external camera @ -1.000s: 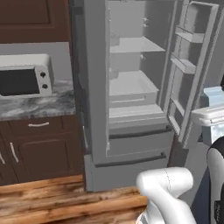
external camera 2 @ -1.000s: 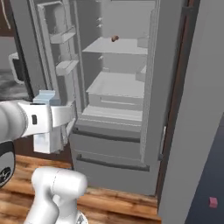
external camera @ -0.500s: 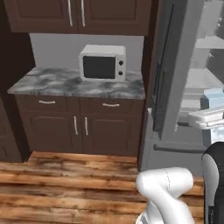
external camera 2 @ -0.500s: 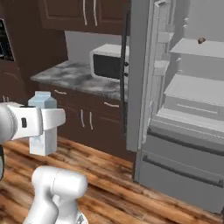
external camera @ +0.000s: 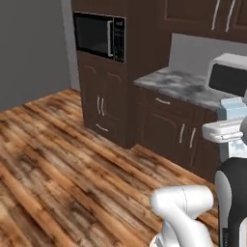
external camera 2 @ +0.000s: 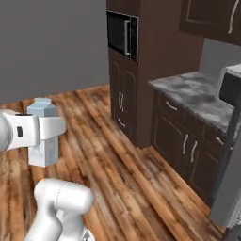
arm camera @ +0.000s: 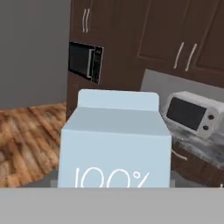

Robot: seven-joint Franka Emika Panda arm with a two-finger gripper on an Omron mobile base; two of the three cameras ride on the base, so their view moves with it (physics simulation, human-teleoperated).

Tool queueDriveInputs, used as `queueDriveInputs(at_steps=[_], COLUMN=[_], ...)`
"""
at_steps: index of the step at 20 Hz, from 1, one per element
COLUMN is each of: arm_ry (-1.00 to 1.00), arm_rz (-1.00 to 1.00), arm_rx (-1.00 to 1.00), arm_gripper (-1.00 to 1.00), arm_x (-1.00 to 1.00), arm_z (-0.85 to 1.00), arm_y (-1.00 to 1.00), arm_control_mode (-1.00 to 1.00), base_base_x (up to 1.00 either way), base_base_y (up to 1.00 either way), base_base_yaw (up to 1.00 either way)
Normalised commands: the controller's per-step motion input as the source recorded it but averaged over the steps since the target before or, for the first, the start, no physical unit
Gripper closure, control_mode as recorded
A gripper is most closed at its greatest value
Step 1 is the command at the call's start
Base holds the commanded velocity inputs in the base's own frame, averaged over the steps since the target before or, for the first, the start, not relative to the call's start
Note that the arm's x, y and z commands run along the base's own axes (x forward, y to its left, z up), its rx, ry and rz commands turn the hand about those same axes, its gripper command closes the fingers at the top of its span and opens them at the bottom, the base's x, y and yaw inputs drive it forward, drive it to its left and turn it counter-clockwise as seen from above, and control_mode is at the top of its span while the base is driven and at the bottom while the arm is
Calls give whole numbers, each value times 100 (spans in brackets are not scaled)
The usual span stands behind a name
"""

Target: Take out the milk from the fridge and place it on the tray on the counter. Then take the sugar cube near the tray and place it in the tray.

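Left base view: milk (external camera: 233,109) seen at right edge, upright, clamped in gripper (external camera: 226,130), in front of counter (external camera: 183,87); white microwave (external camera: 228,73) stood on counter.

Right base view: gripper (external camera 2: 47,128) closed on milk (external camera 2: 43,134), carried upright above wood floor (external camera 2: 117,160); built-in microwave (external camera 2: 121,34) set in tall cabinet.

Hand view: milk (arm camera: 114,142) seen close, "100%" printed on face.

Even, soft light with no clear source, no glare and hardly any shadows. All three pictures are coarse and slightly blurred; the dark cabinets (external camera: 169,130) lose detail.
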Motion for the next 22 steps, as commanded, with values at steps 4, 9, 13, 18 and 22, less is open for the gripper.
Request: queueDriveInputs(at_steps=[4,9,13,18,22], arm_ry=[0,0,0,0,0], arm_rz=[0,0,0,0,0], arm_rx=[0,0,0,0,0], arm_gripper=[100,100,100,100,100], arm_x=[0,0,0,0,0], arm_z=[0,0,0,0,0], arm_y=[0,0,0,0,0], arm_control_mode=[100,100,100,100,100], base_base_x=[0,0,0,0,0], base_base_y=[0,0,0,4,18], base_base_yaw=[100,100,100,100,99])
